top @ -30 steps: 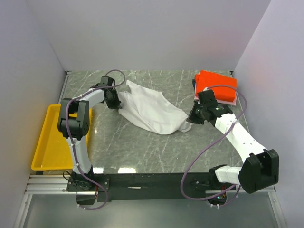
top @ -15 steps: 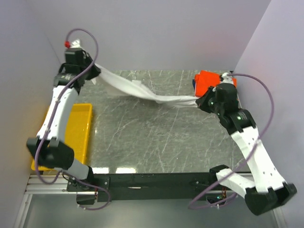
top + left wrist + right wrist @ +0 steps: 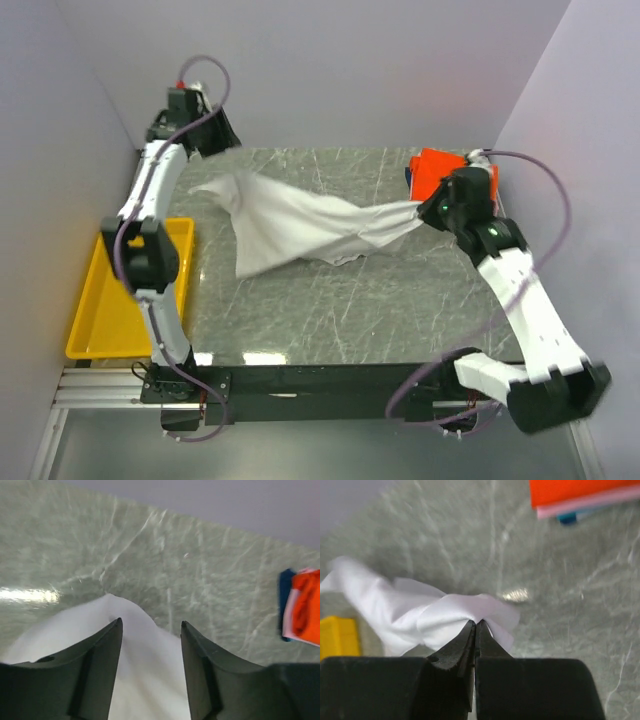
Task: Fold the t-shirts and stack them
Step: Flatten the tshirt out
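Observation:
The white t-shirt (image 3: 300, 225) lies stretched across the marble table, its left part slumped on the surface. My right gripper (image 3: 425, 208) is shut on its right end, and the right wrist view shows cloth bunched at the fingertips (image 3: 476, 622) of the white shirt (image 3: 420, 610). My left gripper (image 3: 226, 142) hangs open above the back left corner. Its jaws (image 3: 151, 625) stand apart with the white cloth (image 3: 140, 675) below them, not gripped. Folded shirts are stacked at the back right, orange-red (image 3: 440, 170) on top, over pink (image 3: 590, 502) and blue (image 3: 567, 517).
A yellow tray (image 3: 95, 310) sits on the table's left side. Grey walls close in the back and both sides. The folded stack (image 3: 302, 607) lies close behind my right gripper.
My left gripper has opened and let go of the white shirt, whose left end dropped from the air onto the table. The right gripper keeps its hold near the stack.

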